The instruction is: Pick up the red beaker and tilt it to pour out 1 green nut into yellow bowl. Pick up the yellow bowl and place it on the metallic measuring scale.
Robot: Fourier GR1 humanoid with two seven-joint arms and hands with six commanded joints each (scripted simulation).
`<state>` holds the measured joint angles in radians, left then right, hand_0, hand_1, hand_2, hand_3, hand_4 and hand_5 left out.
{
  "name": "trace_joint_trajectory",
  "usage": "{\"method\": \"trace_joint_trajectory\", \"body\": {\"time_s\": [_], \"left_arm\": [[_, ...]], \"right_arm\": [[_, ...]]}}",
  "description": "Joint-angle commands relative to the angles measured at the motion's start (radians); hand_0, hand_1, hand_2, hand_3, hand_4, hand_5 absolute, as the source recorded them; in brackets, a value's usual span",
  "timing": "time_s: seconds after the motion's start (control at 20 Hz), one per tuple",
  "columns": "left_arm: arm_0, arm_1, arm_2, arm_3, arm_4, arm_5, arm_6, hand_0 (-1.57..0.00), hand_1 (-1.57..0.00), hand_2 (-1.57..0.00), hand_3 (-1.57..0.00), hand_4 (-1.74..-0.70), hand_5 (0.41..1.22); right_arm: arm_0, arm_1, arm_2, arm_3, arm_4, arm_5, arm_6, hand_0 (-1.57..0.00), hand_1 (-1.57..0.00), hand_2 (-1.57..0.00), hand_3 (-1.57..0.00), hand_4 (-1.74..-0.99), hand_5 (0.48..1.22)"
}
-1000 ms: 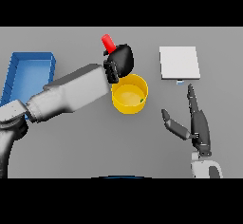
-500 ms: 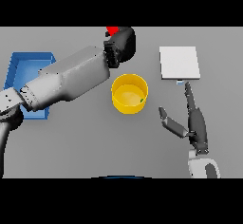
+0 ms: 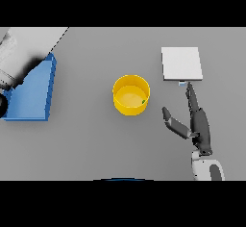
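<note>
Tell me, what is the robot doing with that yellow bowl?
Right now nothing is holding the yellow bowl. It sits alone in the middle of the grey table, with a tiny green nut inside near its right wall. The right hand rests open just to the bowl's right, fingers pointing toward the metallic measuring scale. Only part of the left arm shows at the upper left corner, above the blue tray; its hand and the red beaker are out of sight. The bowl is not yet on the scale.

blue tray [image 3: 30, 94] | far left of grey table [image 3: 86, 144] | partly hidden by arm
</note>
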<state>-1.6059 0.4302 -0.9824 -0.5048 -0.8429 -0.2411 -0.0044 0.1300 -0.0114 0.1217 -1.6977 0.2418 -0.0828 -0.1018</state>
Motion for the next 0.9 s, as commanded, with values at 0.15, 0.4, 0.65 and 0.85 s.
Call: {"method": "trace_joint_trajectory", "body": {"time_s": [0.15, 0.4, 0.65, 0.85], "left_arm": [[0.049, 0.088, 0.219, 0.102, 0.239, 0.070, 0.111, -1.57, -1.57, -1.56, -1.37, -1.73, 1.221], [0.223, 0.210, 0.383, 0.057, 0.495, 0.202, 0.141, -1.57, -1.57, -1.57, -1.43, -1.74, 1.221], [0.492, 0.313, 0.475, -0.169, 0.688, 0.387, 0.312, -1.57, -1.57, -1.57, -1.45, -1.74, 1.221], [0.723, 0.362, 0.514, -0.390, 0.771, 0.513, 0.489, -1.57, -1.57, -1.57, -1.45, -1.74, 1.221]], "right_arm": [[-0.007, -0.013, -0.010, 0.000, -0.025, 0.018, -0.018, 0.00, 0.00, 0.00, 0.00, -1.224, 0.592], [-0.017, -0.026, -0.012, 0.029, -0.017, 0.021, -0.043, 0.00, 0.00, 0.00, 0.00, -1.226, 0.587], [-0.024, -0.040, -0.002, 0.034, 0.007, 0.022, -0.042, 0.00, 0.00, 0.00, 0.00, -1.212, 0.610], [-0.016, -0.054, 0.008, 0.010, 0.018, 0.032, -0.042, 0.00, 0.00, 0.00, 0.00, -1.210, 0.649]]}}
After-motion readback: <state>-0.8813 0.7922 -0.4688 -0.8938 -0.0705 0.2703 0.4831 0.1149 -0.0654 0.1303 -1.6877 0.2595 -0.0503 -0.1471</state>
